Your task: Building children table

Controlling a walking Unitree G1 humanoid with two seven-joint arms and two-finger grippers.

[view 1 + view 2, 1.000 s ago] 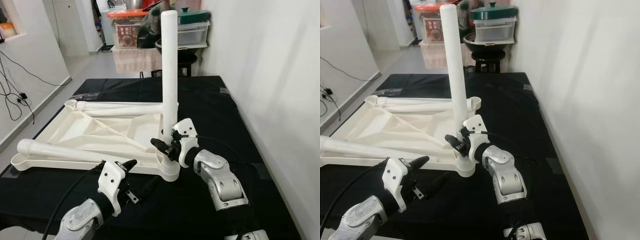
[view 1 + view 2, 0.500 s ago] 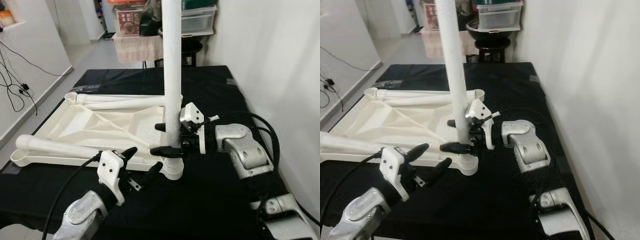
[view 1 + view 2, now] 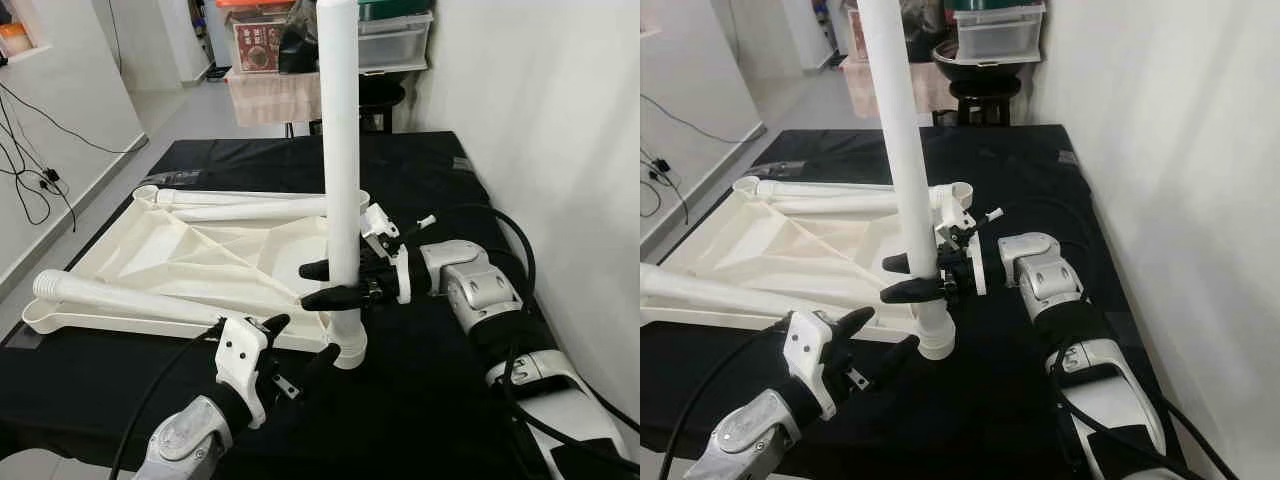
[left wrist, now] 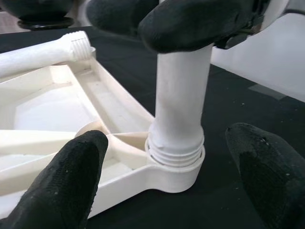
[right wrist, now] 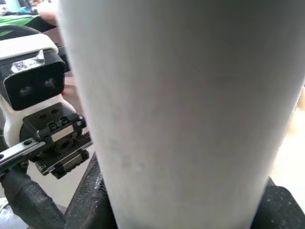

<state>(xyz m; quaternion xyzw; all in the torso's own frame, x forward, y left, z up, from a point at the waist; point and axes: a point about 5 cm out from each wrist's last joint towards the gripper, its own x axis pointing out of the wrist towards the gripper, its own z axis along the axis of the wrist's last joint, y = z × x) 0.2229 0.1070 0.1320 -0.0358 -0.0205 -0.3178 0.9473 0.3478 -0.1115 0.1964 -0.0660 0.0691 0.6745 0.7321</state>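
Observation:
An upturned white tabletop (image 3: 190,265) lies on the black table. One white leg (image 3: 342,150) stands upright in its near right corner socket (image 3: 347,350). My right gripper (image 3: 318,284) reaches in from the right and is shut on this leg a little above the socket. My left gripper (image 3: 303,338) is open, low at the table's near side, its fingers on either side of the socket without touching it. In the left wrist view the leg's threaded end (image 4: 177,143) sits in the socket (image 4: 176,174). The leg (image 5: 181,109) is close up in the right wrist view.
A loose leg (image 3: 120,297) lies across the tabletop's near left edge, and two more legs (image 3: 240,210) lie along its far edge. A white wall (image 3: 560,120) runs along the right. Storage boxes (image 3: 395,45) and a stool stand behind the table.
My right forearm has swung from the near side of the leg round to its right, fingers staying on the leg. My left gripper has moved closer to the socket. The camera shifted.

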